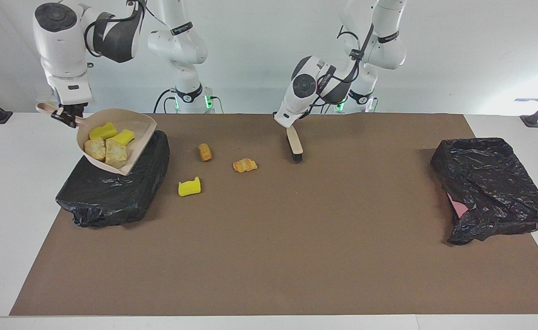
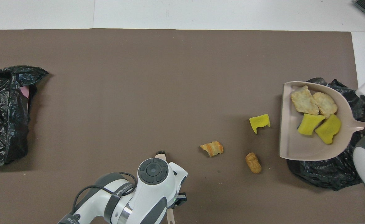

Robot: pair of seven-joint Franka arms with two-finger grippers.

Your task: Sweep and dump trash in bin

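Observation:
My right gripper is shut on the handle of the beige dustpan, held tilted over the black-bagged bin at the right arm's end. In the pan lie two yellow sponge chunks and two bread pieces; they also show in the overhead view. On the mat beside the bin lie a yellow sponge chunk, a small brown roll and a striped roll. My left gripper is opening to let go of the beige brush, its bristles on the mat, beside the striped roll.
A second crumpled black bag with something pink showing lies at the left arm's end of the brown mat. White table shows around the mat's edges.

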